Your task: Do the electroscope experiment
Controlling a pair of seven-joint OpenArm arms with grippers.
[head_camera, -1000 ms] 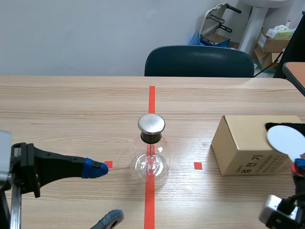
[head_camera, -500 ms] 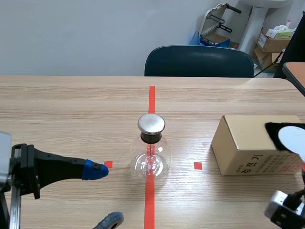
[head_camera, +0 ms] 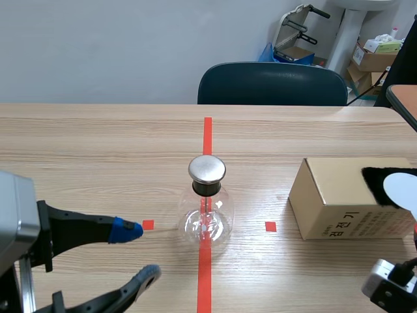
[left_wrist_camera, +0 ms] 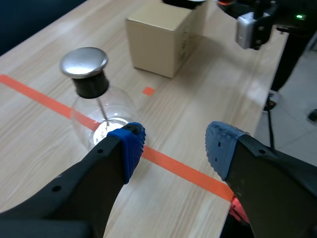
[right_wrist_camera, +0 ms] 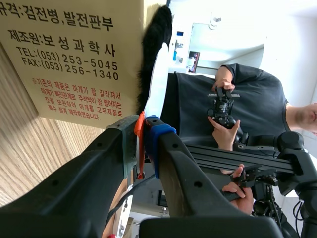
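Observation:
The electroscope [head_camera: 207, 202], a clear glass flask with a round metal cap [head_camera: 207, 169], stands on the red tape line at mid-table. My left gripper [head_camera: 138, 251] is open to its left; in the left wrist view the flask [left_wrist_camera: 94, 109] stands just ahead of one fingertip [left_wrist_camera: 130, 144]. My right gripper [right_wrist_camera: 143, 131] is shut on the red handle [right_wrist_camera: 140, 144] of a white disc paddle [right_wrist_camera: 157, 84]. The disc [head_camera: 401, 190] lies against a black fur patch [head_camera: 376, 177] on top of the cardboard box [head_camera: 339, 195].
A dark chair [head_camera: 272, 83] stands behind the table's far edge. Boxes and clutter sit in the room's far right corner. Bare table lies between flask and box. A person [right_wrist_camera: 223, 109] holding black robot-arm controllers stands beyond the right gripper.
The right gripper has carried the white disc to the right, onto the black fur, partly past the picture's edge. The left arm has shifted a little, its near finger coming up.

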